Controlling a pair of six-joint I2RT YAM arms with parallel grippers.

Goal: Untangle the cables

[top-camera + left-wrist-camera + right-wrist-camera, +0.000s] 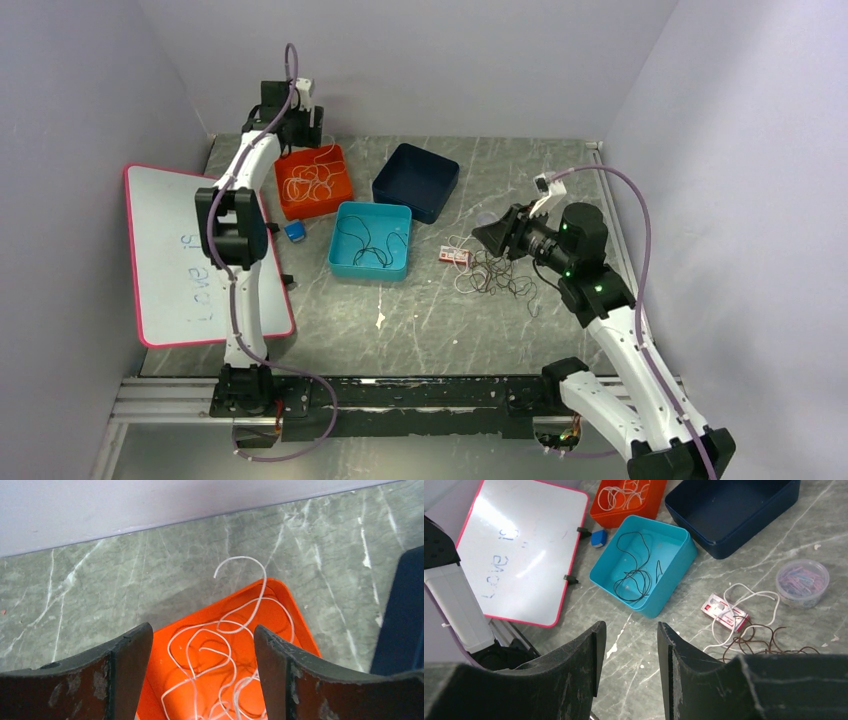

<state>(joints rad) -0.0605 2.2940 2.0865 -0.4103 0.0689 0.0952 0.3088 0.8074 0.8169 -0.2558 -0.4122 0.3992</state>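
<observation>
Loose cables [492, 272] lie on the table [440, 320] beside the nearer right jaws, parted and empty; left jaws spread, empty.

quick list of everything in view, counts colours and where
orange bin: one, orange, far left of the table
white cables: count unclear, whitish, looped in the orange bin
teal bin: one, teal, mid table
black cable: count unclear, black, in the teal bin
navy bin: one, dark blue, behind the teal bin
loose cables: tangle, white and brown, right of the teal bin
small box: one, red and white, at the tangle's edge
round tub: one, clear, holds coloured clips
whiteboard: one, pink-framed, left edge
small block: one, blue, beside the whiteboard
left gripper: open, above the orange bin
right gripper: open, empty
</observation>
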